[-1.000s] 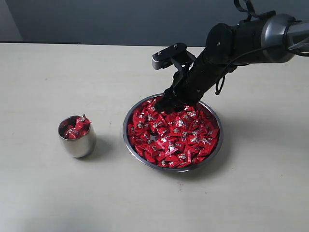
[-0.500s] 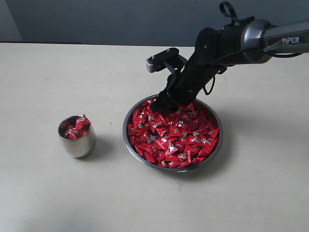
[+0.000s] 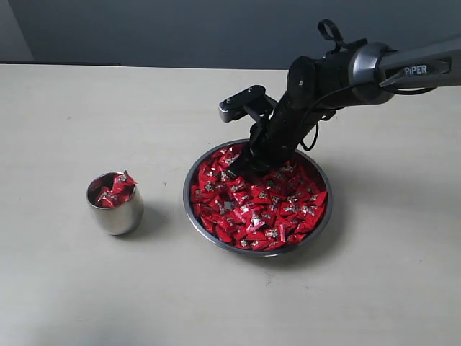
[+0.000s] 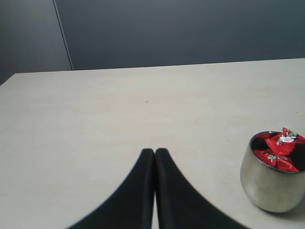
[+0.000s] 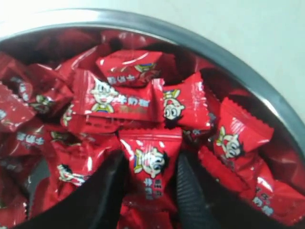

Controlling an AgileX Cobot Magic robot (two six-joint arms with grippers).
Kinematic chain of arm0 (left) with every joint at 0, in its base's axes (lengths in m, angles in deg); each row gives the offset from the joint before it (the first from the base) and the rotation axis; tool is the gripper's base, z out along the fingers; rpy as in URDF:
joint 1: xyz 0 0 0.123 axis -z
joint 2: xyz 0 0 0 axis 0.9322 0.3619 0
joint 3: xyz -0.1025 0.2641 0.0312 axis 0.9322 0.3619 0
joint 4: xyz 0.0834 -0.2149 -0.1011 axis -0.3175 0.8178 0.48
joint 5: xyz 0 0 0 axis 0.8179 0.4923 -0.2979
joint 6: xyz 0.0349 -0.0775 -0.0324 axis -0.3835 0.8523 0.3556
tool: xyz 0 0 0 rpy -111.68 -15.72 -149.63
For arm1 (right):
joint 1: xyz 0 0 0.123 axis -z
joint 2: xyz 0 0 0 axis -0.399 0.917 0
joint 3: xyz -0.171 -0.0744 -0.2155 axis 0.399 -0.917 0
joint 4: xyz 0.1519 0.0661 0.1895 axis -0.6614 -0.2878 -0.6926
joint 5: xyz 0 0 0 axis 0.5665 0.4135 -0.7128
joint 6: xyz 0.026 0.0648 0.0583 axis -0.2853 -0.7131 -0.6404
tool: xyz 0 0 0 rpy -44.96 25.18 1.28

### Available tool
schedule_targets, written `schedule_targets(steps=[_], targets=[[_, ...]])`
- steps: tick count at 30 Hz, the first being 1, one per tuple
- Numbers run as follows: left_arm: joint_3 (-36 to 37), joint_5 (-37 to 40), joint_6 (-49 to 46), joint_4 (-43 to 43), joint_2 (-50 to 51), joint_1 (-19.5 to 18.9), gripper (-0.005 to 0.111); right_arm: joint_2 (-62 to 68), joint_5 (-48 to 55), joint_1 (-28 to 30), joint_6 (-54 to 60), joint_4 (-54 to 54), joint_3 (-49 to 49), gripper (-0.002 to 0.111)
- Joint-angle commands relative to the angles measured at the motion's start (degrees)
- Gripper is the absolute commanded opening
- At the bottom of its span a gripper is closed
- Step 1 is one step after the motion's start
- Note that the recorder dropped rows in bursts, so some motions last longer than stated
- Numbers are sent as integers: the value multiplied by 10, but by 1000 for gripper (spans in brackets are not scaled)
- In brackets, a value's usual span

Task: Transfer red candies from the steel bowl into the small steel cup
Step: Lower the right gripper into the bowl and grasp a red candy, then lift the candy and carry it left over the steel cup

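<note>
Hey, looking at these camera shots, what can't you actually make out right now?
- Exterior view: the right gripper, its tips sunk among the red candies.
- Right wrist view: whether the fingers pinch the candy between them or only flank it.
- Left wrist view: how full the small steel cup is; its wall hides the rest.

Lettering "PiPER" in white on the right arm (image 3: 415,70); wrappers of the red candies (image 5: 150,164) bear a cartoon face and illegible characters.
</note>
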Motion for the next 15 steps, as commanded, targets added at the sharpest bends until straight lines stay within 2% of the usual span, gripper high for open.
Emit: schedule_targets(steps=[1,6,15], targets=[[2,-1,1,2,-3,0,0,10,3,0,2,7,2,20],[2,-1,1,2,-3,0,0,7,2,0,2,14,2,0],[2,-1,1,2,-3,0,0,-16,4,0,2,14,2,-1]])
